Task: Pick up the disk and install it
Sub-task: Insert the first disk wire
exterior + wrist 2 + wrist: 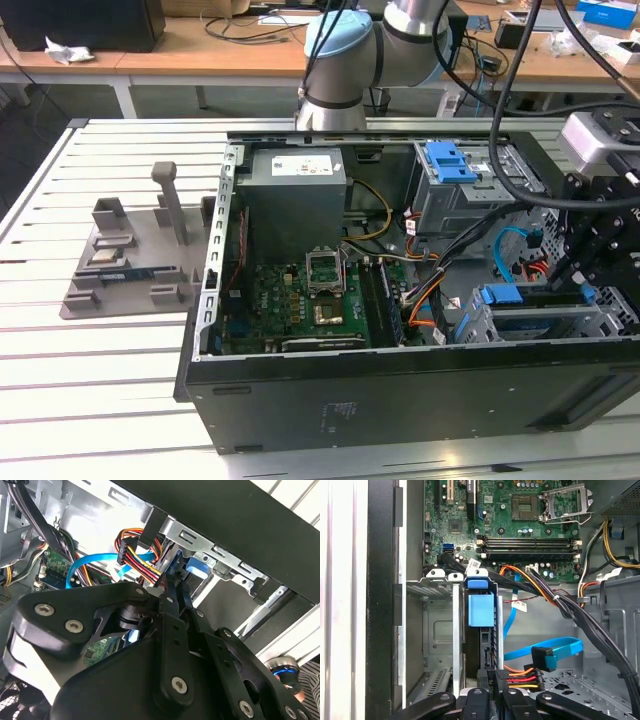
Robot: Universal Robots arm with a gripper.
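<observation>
One black gripper [590, 262] hangs over the open computer case's [300, 400] grey drive cage [545, 320] at the exterior view's right. Its fingers look nearly closed on the edge of the blue-framed silver disk [481, 611], standing edgewise in the cage slot, presumably for sliding home. In the first wrist view the blue carrier tab shows beside the green motherboard [520, 510].
</observation>
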